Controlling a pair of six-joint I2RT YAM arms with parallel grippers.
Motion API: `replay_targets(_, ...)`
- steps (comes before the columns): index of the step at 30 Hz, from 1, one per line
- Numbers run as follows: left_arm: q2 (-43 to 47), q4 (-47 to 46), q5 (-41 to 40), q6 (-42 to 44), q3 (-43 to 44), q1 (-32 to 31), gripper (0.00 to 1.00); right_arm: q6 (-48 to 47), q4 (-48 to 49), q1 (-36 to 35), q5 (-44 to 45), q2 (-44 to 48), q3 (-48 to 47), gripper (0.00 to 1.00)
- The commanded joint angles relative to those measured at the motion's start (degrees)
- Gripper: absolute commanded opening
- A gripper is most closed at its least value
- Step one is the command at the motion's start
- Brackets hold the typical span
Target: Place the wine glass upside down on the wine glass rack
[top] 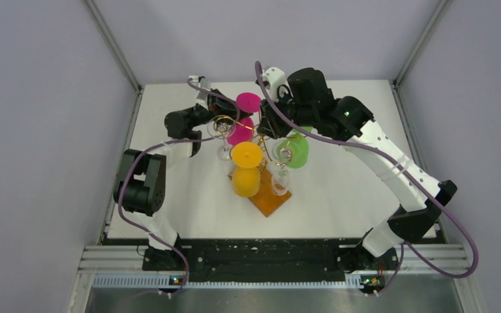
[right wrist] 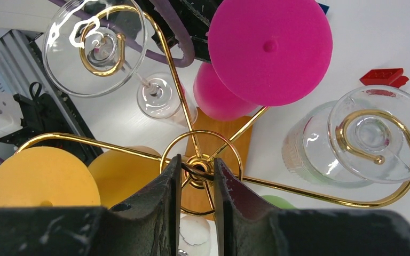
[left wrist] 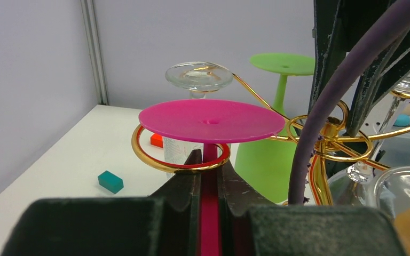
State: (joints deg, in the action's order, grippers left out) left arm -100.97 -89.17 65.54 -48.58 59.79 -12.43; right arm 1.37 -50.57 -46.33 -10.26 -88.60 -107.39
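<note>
Hung glasses crowd rack all round; room over table L & R.

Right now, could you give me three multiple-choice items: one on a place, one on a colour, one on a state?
1. Where is the right gripper? A. at the top hub of the wine glass rack B. at its wooden base C. far from it
2. What colour is the wine glass held by the left gripper? A. yellow B. pink C. green
3. How is the yellow glass? A. lying on its side B. upright, foot down C. hanging, foot up
Key: 1 A, its fingers flank the gold hub; 2 B, a pink stem sits between the fingers; 3 C, its foot is above its bowl.
</note>
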Motion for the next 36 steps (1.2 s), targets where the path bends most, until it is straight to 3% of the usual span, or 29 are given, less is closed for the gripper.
replay_targets(1, 0.45, -3.65, -7.79, -0.82, 2.45, 0.5, 0.0, -0.89, -1.11, -1.87, -1.54, -1.0, -2.26, 0.04)
replay_targets(24, 0.88, -3.65, -16.48, 2.19, -1.37, 1.44, 0.0, -1.02, -2.0, -2.94, -0.94, -1.3, -3.02, 0.03)
replay_targets(36, 1.85, -3.64, -14.73, 6.63, -3.63, 1.7, 0.01, -2.73, -1.99, -3.17, -0.77, -1.62, -3.0, 0.03)
